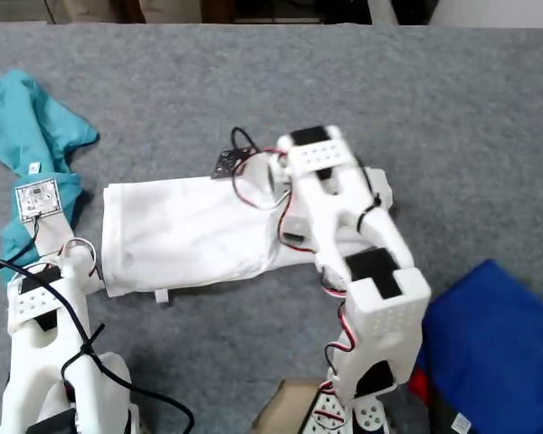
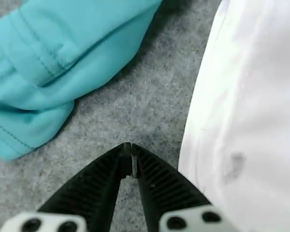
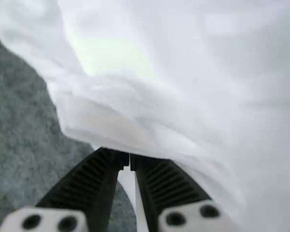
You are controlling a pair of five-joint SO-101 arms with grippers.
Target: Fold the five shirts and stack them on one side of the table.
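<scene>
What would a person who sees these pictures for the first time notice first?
The white shirt lying across the middle of the grey table, with the right claw shut on its edge. Next, the teal shirt crumpled at the far left and the blue shirt at the near right. The left claw, shut, hangs over bare table between teal and white.

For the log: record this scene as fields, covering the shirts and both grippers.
white shirt: lies flat in the middle of the table
teal shirt: crumpled, far left
blue shirt: near right
left gripper: shut, empty, over bare table between teal shirt and white shirt
right gripper: shut on an edge of the white shirt
</scene>
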